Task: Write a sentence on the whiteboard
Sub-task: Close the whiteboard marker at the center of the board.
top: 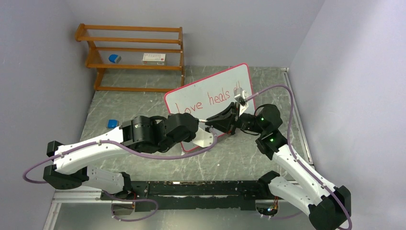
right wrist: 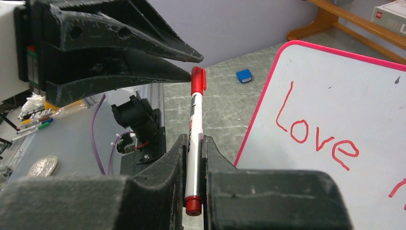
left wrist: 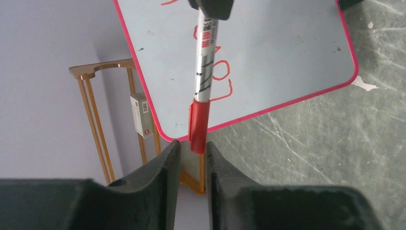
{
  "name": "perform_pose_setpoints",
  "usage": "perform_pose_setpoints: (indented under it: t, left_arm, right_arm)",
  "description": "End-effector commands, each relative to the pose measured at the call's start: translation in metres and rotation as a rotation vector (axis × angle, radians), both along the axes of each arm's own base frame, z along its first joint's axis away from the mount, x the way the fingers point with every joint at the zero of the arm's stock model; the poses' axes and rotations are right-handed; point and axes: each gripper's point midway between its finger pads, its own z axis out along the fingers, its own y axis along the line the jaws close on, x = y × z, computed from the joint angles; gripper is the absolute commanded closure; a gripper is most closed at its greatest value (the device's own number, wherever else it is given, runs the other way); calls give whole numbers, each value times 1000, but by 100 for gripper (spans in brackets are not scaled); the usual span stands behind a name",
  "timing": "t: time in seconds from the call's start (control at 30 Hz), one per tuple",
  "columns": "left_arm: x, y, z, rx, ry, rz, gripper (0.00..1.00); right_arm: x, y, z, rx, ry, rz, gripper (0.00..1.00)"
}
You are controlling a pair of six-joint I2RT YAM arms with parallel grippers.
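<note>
— Where does the whiteboard [top: 225, 79] sit?
— On the grey table [top: 268, 158], near its middle and just beyond both grippers. The wooden rack [top: 134, 52] stands behind it at the far left. The sentence [top: 215, 99] runs across it in red: "Love heals", then upright strokes partly covered by the right arm.
— And the right gripper [right wrist: 193, 143]?
— Its jaws are clamped tight on the barrel of a marker [right wrist: 194, 120], with the red cap [right wrist: 198, 80] pointing away.
— The left gripper [left wrist: 193, 148]?
— Its jaws stand a narrow gap apart, and the cap's end is right at their tips. Whether they pinch it cannot be told.
</note>
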Motion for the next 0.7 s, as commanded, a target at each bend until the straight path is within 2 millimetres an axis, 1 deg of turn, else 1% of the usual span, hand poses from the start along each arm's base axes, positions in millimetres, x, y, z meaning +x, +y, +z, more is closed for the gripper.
perform_pose_setpoints:
  t: [0.0,0.07,0.13,0.23,0.37,0.47,0.53,0.57,0.67]
  left_arm:
    - [5,-1,31,-82,-78,17,66]
    - [6,1,34,-88,-89,28,59]
    - [7,2,39,-115,-98,41,51]
    - [9,3,52,-203,-117,79,37]
    - [10,-1,79,-429,-111,140,24]
    - [14,0,97,-632,-106,244,13]
    - [17,4,109,-780,-95,345,11]
    - [17,5,114,-874,-65,404,10]
    - [19,7,127,-1086,-1,526,9]
  right_arm:
    - [2,0,7,45,-30,-22,100]
    - [5,-1,6,52,-32,-39,100]
    - [7,-3,7,60,-39,-58,100]
    - [9,-6,11,93,-66,-92,100]
    - [14,-13,16,134,-108,-154,100]
    - [17,-19,22,183,-144,-208,100]
    - [19,-24,27,215,-168,-243,100]
    - [20,-27,29,230,-180,-263,100]
    - [25,-34,33,255,-209,-321,100]
